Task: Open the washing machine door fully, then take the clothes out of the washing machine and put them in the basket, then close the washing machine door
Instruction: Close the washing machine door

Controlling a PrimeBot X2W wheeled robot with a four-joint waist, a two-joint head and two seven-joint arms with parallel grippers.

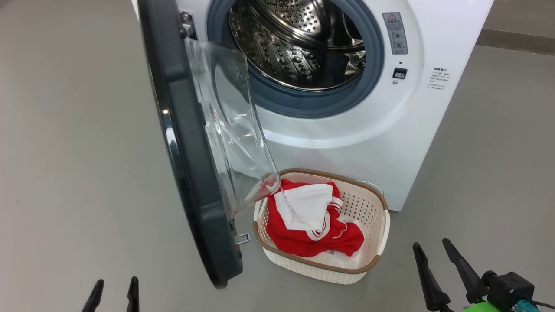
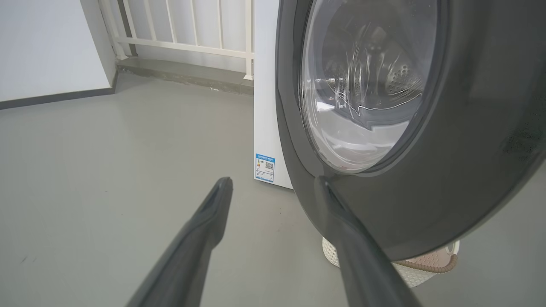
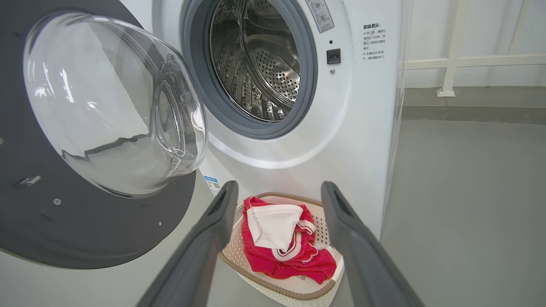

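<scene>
The clothes (image 1: 312,236) lie in the basket (image 1: 329,174), so the left claw (image 1: 117,281) and right claw (image 1: 431,243) hang spread, leaving the door (image 1: 186,130) to close.

The washing machine (image 1: 381,143) is standing plain white, its gasket (image 1: 303,104) showing grey-blue and its drum (image 1: 282,56) gleaming steel, dotted all over with holes. The washing machine door (image 1: 190,173) is showing a black rim round clear glass. The clothes (image 1: 303,242) are glowing red with white trim. The basket (image 1: 368,208) is looking cream, perforated and brown-rimmed, on a grey floor (image 1: 65,151).
</scene>
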